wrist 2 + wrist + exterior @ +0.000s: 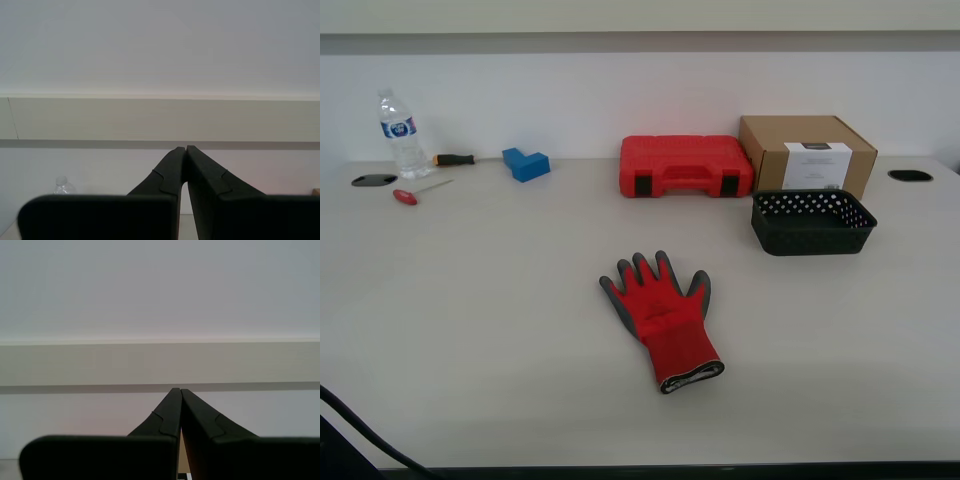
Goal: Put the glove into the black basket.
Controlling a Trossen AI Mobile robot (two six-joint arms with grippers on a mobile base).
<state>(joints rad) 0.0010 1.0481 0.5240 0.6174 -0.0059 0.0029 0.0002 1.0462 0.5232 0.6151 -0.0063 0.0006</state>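
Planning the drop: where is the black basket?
The black basket sits on the table at the exterior view's right, just before the cardboard box.

A red glove with dark grey fingertips and a grey-trimmed cuff is seen on the off-white counter. A black basket is patterned with white-looking dots. A red case, brown box and blue block are shown.
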